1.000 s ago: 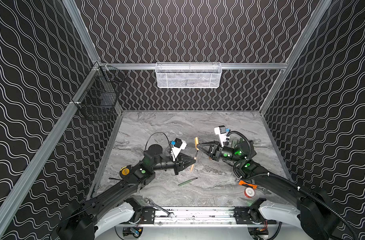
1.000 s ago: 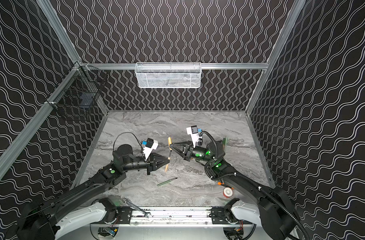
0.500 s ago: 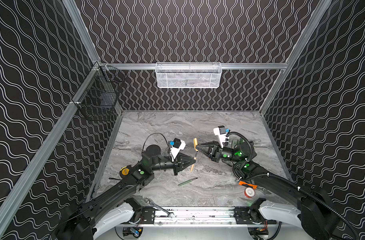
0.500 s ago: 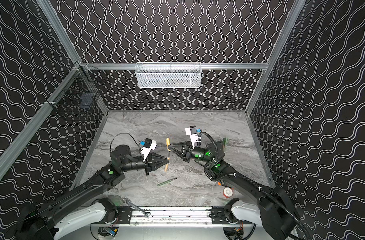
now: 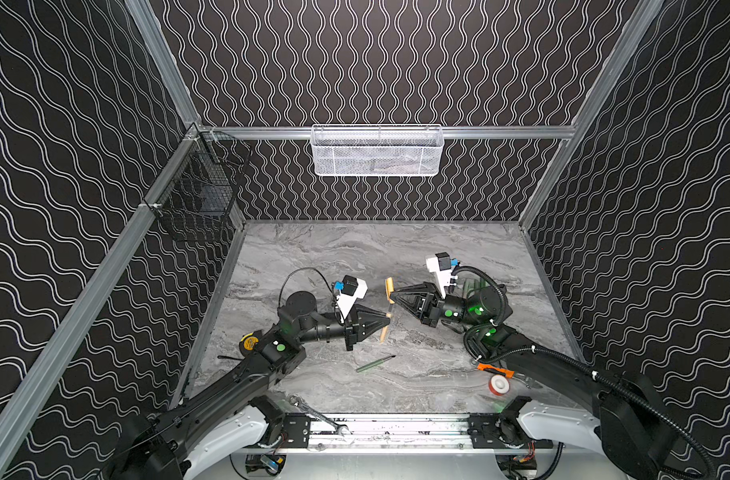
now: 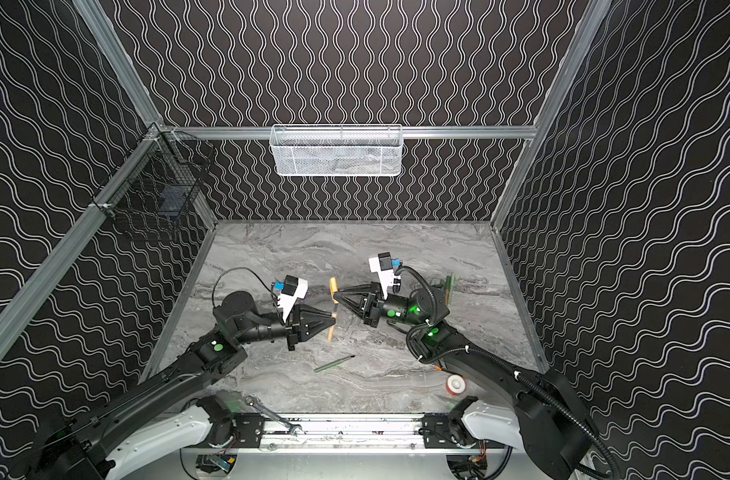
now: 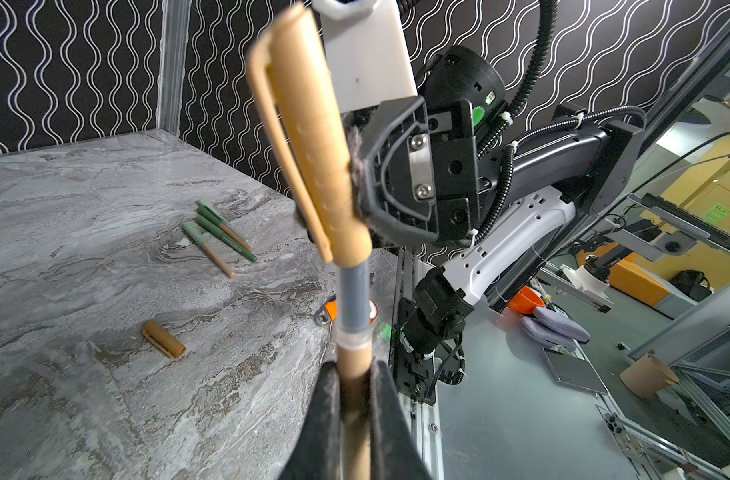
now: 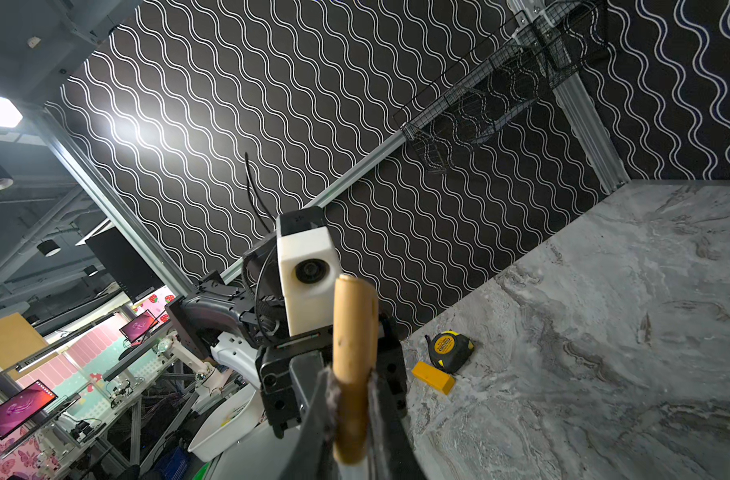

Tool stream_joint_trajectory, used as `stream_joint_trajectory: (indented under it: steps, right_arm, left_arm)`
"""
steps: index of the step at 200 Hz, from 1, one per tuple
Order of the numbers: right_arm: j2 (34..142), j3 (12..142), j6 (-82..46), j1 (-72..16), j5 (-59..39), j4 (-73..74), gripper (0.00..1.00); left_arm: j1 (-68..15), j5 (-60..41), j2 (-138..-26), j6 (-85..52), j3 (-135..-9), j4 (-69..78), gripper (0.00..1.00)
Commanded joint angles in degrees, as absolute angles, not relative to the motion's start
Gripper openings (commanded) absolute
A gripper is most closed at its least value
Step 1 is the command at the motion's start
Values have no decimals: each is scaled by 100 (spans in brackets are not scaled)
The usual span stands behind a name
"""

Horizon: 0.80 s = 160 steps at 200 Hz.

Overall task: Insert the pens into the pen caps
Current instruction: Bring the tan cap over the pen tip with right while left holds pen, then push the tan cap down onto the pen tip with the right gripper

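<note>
Inspector: Any readable markings?

Clerk: One label only. The yellow-and-black tape measure (image 8: 448, 349) at the left edge of the counter (image 5: 355, 257) carries a printed face, but the writing is too small to read. The pens and caps show no legible writing.

Inspector: Left claw?

Clerk: The left claw (image 7: 355, 386) is clenched on the barrel of the tan pen (image 7: 355, 353), raised above the counter near its middle.

Inspector: Right claw?

Clerk: The right claw (image 5: 391, 294) grasps the tan cap (image 7: 313, 124), whose clip shows in the left wrist view. The pen's tip sits inside the cap's mouth. A grey section of the pen is exposed between cap and barrel.

Inspector: Other task items?

Clerk: A green pen (image 5: 374, 363) lies uncapped on the counter, nearer the front rail than the claws. A cluster of green and tan pens (image 7: 217, 237) lies beside the right arm. A loose cap (image 7: 163, 338) lies apart from them.

Inspector: Change against a second ago?

Clerk: Slight. Both claws keep the same grips at nearly the same spot, and the green pen lies unmoved.
</note>
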<state>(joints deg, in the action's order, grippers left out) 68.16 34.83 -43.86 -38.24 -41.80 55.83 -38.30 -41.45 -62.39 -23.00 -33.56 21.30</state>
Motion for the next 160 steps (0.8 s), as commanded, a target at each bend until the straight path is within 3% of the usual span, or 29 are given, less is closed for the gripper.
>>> stream_joint_trajectory:
  steps: [1,76,121,160]
  right_arm:
    - [6831,3387,-4310,-3856,-4279,6075,11]
    - [7143,2914,-4248,-3972,-4239,7447,10]
    - [7332,3041,-4043,-4196,-4197,7298,11]
    - [7034,3098,-3990,-4213,-3946,6829,26]
  left_arm:
    - [-3781,-4233,-6231,-2574,-3358,2876,0]
    - [-3702,-4647,-6329,-2970,-3395,3747,0]
    - [-3708,-4577,-6245,-2775,-3467,3494,0]
    - [-3708,-4365,-6103,-2446,-3493,2821,0]
